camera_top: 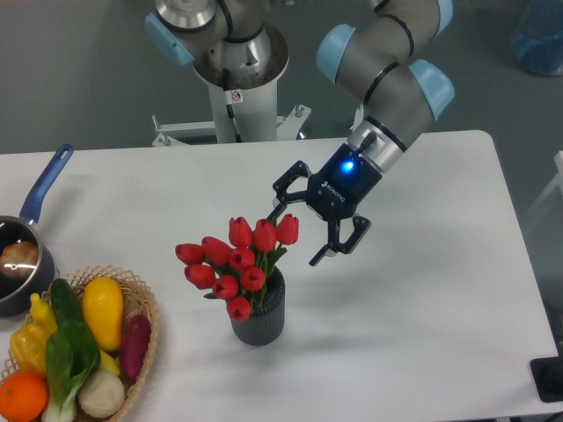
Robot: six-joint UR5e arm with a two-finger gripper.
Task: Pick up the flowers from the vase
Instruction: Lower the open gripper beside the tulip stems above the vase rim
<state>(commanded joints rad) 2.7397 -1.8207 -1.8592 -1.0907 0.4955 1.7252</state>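
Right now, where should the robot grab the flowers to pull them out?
Probably low on the bunch, where the green stems gather just above the vase rim. The open gripper is already at the right side of the flowers, so coming from there looks easiest.

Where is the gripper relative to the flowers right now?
The gripper is open, just right of the flowers at bud height, one jaw beside the rightmost bud. The flowers sit in the vase at the table's centre front.
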